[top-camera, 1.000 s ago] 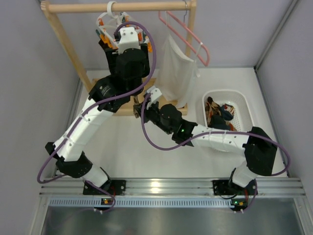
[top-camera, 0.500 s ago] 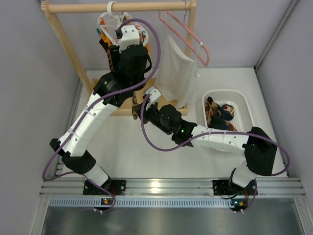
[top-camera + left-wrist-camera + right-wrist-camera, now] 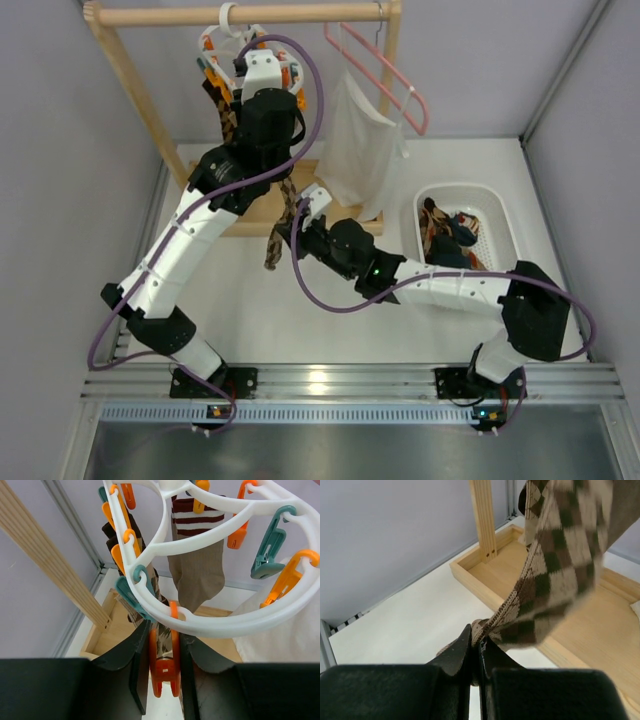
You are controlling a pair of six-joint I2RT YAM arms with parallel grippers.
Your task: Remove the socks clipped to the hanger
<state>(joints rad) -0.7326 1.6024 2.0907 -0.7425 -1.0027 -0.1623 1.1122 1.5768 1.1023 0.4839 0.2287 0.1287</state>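
argyle sock [image 3: 555, 565] aslant, top at hanger [image 3: 210, 622], lower end pinched in right gripper [image 3: 479, 639]; left gripper [image 3: 164, 642] tight on orange clothespin [image 3: 164, 674]

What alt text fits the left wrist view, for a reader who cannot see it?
The black left claw grips an orange plastic clothespin hanging from the white oval plastic ring hanger. Behind it hangs a plain brown sock with a striped cuff, among other orange and teal clothespins.

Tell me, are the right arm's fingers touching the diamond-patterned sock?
Touching. The right wrist view shows the fingers pinched shut on the sock, its edge squeezed between them with no gap.
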